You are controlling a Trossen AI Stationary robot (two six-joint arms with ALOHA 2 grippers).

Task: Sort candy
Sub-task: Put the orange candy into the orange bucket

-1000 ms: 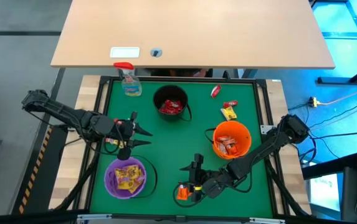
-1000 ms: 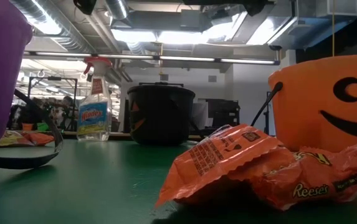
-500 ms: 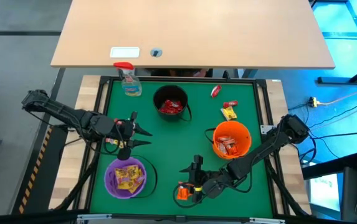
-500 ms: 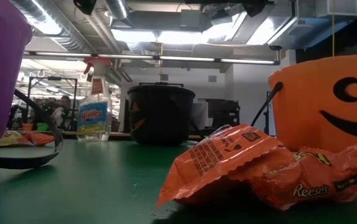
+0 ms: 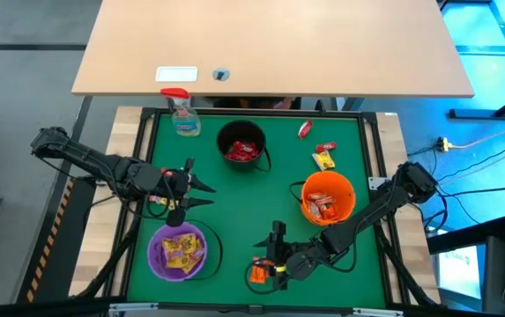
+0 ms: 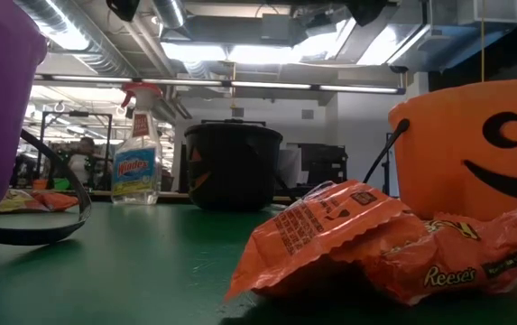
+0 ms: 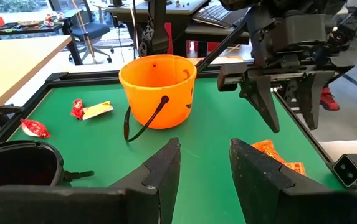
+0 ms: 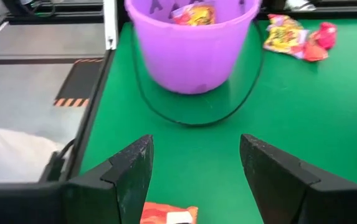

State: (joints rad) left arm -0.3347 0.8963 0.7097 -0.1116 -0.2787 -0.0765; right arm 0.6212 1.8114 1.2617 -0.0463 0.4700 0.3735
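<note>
An orange candy packet (image 5: 258, 274) lies flat on the green mat near the table's near edge; it fills the front of the low view (image 6: 366, 244). My right gripper (image 5: 266, 254) hovers open well above it, pointing toward the purple bucket (image 8: 190, 43), and the packet's edge (image 8: 169, 214) shows between the fingers. My left gripper (image 5: 210, 195) is open and holds nothing, left of centre, above a yellow and a red candy (image 5: 158, 201). More loose candy (image 5: 321, 151) lies by the far right corner. Each bucket holds candy.
The black bucket (image 5: 241, 145) stands far centre, the orange bucket (image 5: 327, 197) at right and the purple bucket (image 5: 178, 250) near left. A spray bottle (image 5: 181, 114) stands at the far left corner. A raised black frame (image 5: 143, 176) borders the mat. A wooden table stands beyond.
</note>
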